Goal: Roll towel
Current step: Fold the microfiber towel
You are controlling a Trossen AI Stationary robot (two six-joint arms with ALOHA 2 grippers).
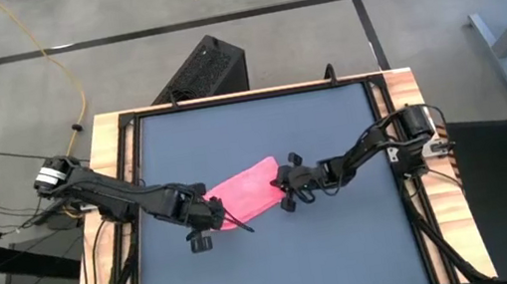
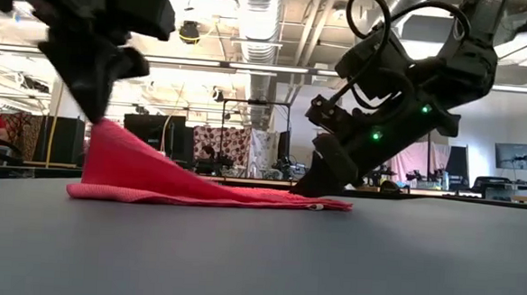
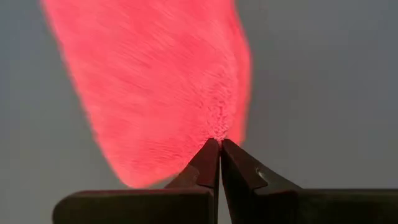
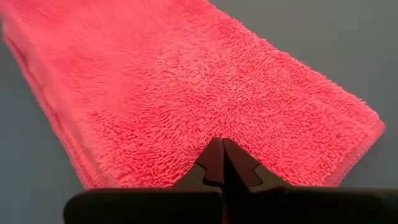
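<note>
Dark grey tabletop (image 2: 258, 256) filled the foreground of the low view and, being the biggest thing in sight, framed the whole scene from above inside its wooden border. On it, near the middle, lay the towel (image 1: 246, 192), a small pink cloth with its long axis running on a slant between the two arms.

Its left end was lifted off the surface into a peak, while the rest sloped down and lay flat toward the right. The left pincer (image 3: 219, 144) was clenched on the raised end, with the cloth stretching away ahead of it. The right pincer (image 4: 222, 144) was clenched too, its tips down at the opposite, flat end; it seemed to be pinning or nipping that edge, though the view did not settle which. Both arms were equally close, one at each end, so rolling would likely run along the long axis from the lifted end.

Beyond the tabletop stood an open workshop with ceiling lights.
</note>
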